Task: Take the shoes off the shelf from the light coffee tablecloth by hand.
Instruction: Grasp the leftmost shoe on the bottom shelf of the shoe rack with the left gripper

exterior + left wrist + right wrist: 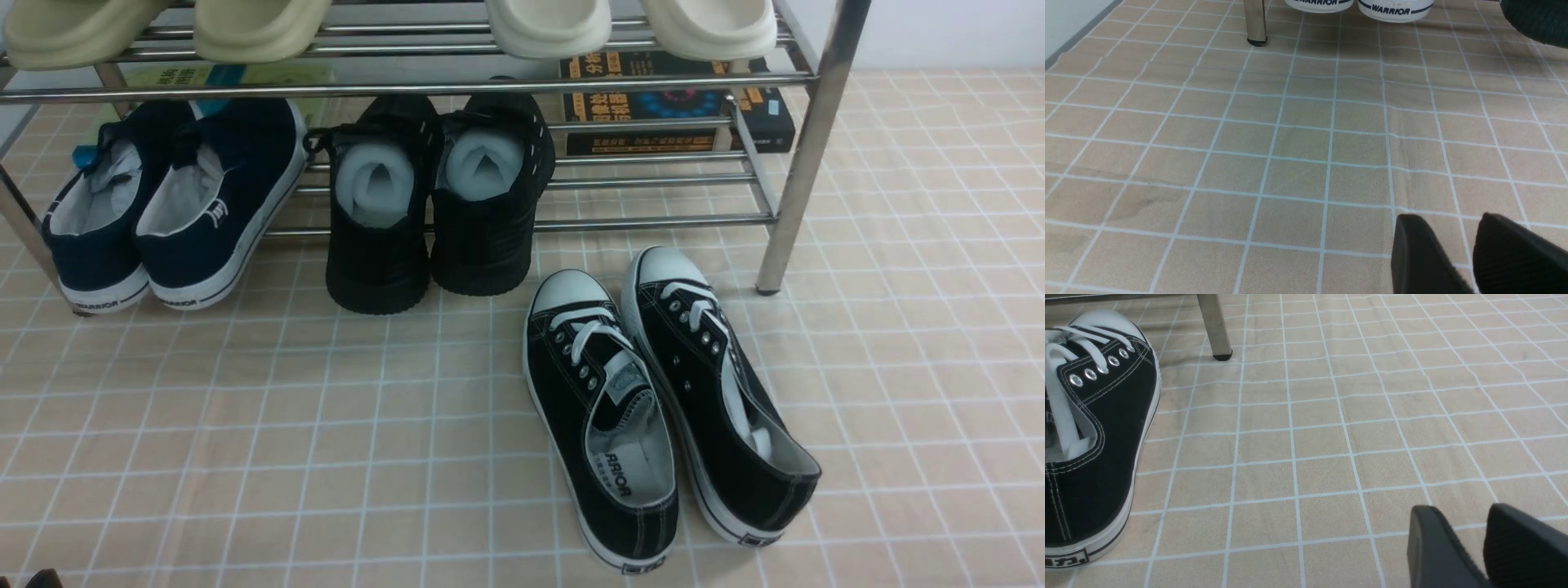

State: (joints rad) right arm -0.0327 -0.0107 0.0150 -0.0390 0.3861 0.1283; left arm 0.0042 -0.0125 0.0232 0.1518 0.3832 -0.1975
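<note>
Hovering close above the light coffee tablecloth (1290, 143), the left gripper (1449, 220) is showing two black fingers (1421, 253) parted by a narrow gap, with bare cloth between them and nothing grasped. The right gripper (1459, 512) is sitting the same way, slightly apart and empty, touching no shoe. Neither one is touching the cloth. Only the fingertips are showing in the wrist views, the rest being cut off by the frame.

The shoes (171, 204) are leaning at the left end of the shelf (804, 163), toes up on its lower bars and heels down on the cloth in front of it. Next to them, toward the shelf's middle, a black foam-stuffed pair (441, 204) is leaning likewise. Black lace-up sneakers (661, 400) are lying flat on the cloth in front of the shelf's right half. Pale slippers (555, 24) on the shelf's upper tier are being cropped by the frame edge, and books (678, 106) behind the shelf are showing only partly through its bars.
</note>
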